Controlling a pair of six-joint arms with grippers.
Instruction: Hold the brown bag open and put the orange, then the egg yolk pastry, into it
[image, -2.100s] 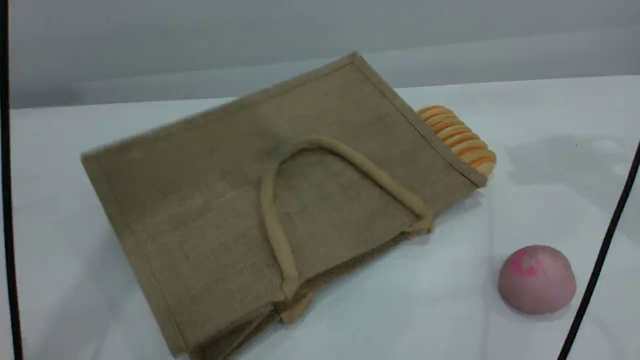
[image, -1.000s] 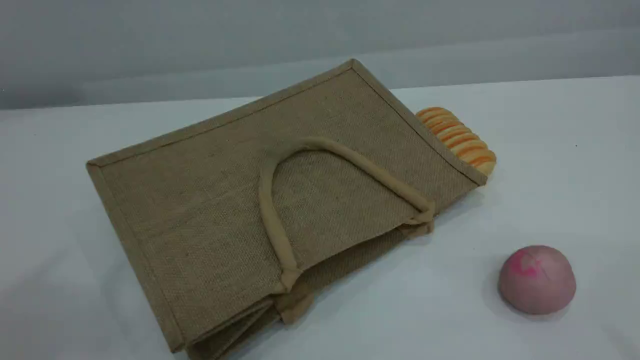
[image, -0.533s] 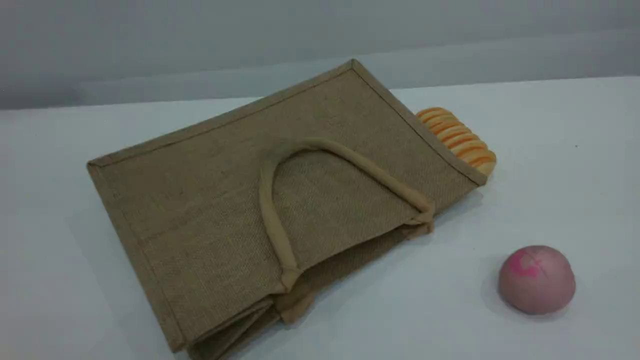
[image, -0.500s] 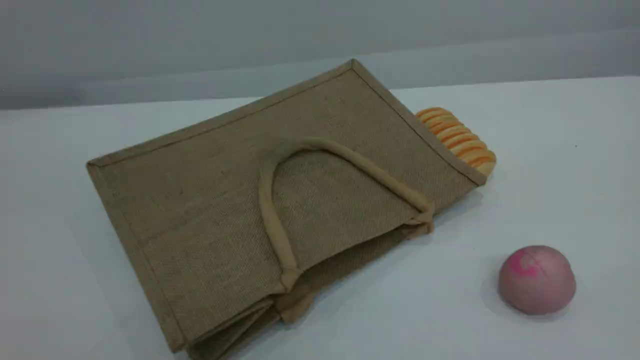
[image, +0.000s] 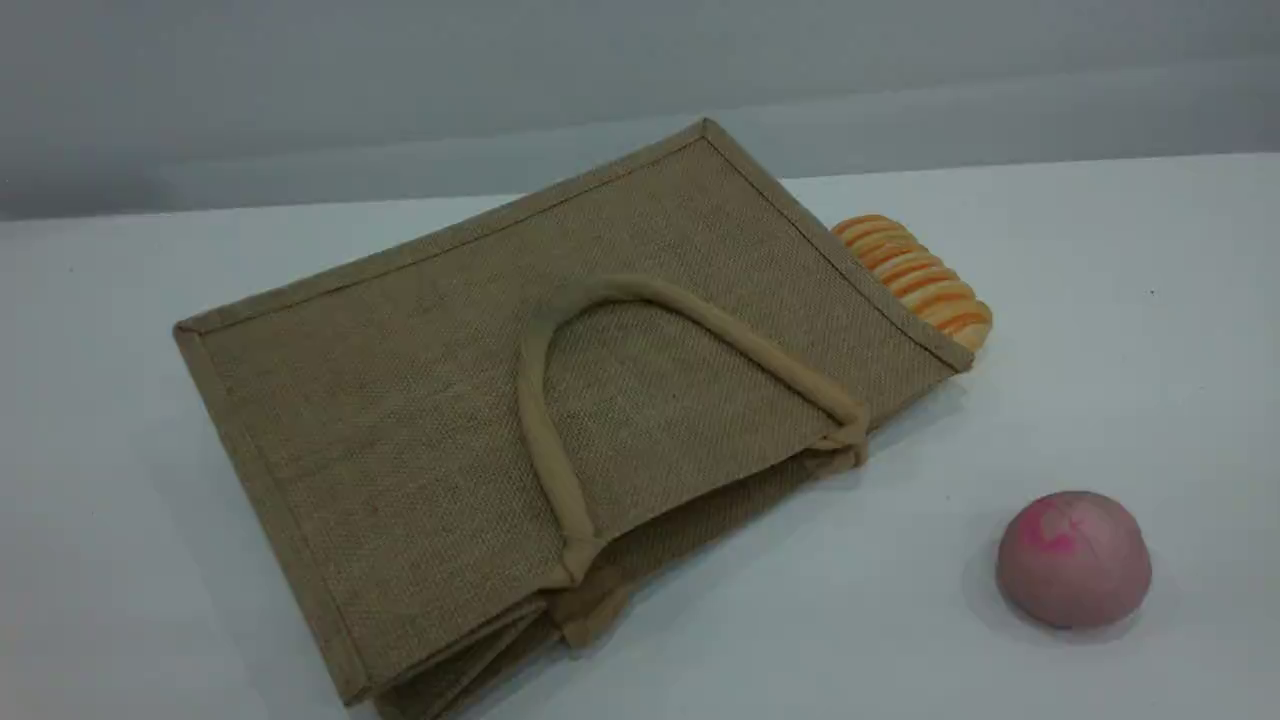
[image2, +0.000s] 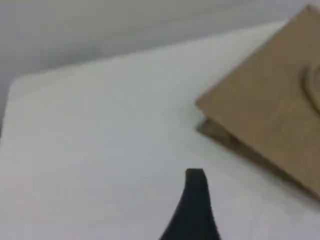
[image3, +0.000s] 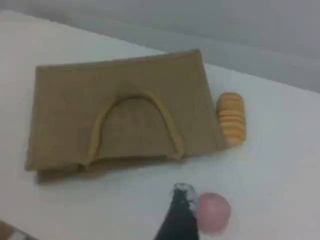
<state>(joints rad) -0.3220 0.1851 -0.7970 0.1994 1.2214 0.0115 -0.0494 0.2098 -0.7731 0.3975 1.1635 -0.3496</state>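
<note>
The brown bag (image: 400, 440) lies flat on its side on the white table, one loop handle (image: 535, 420) resting on its upper face and its mouth facing the front edge. A corner of the brown bag (image2: 270, 115) shows in the left wrist view, and the whole brown bag (image3: 70, 100) in the right wrist view. The orange is out of view. My left gripper (image2: 195, 176) hovers over bare table left of the bag, holding nothing. High above the table's front, my right gripper (image3: 181, 192) is also free. Neither arm appears in the scene view.
A striped orange-and-tan bread roll (image: 915, 275) lies against the bag's far right edge, also seen as the roll (image3: 231, 117) from the right wrist. The pink domed egg yolk pastry sits at the front right, right of my right fingertip (image3: 180, 200).
Two seconds ago the bag was blurred and settling, and dark cables crossed both side edges of the scene view. Since then the cables have gone and the bag lies still.
</note>
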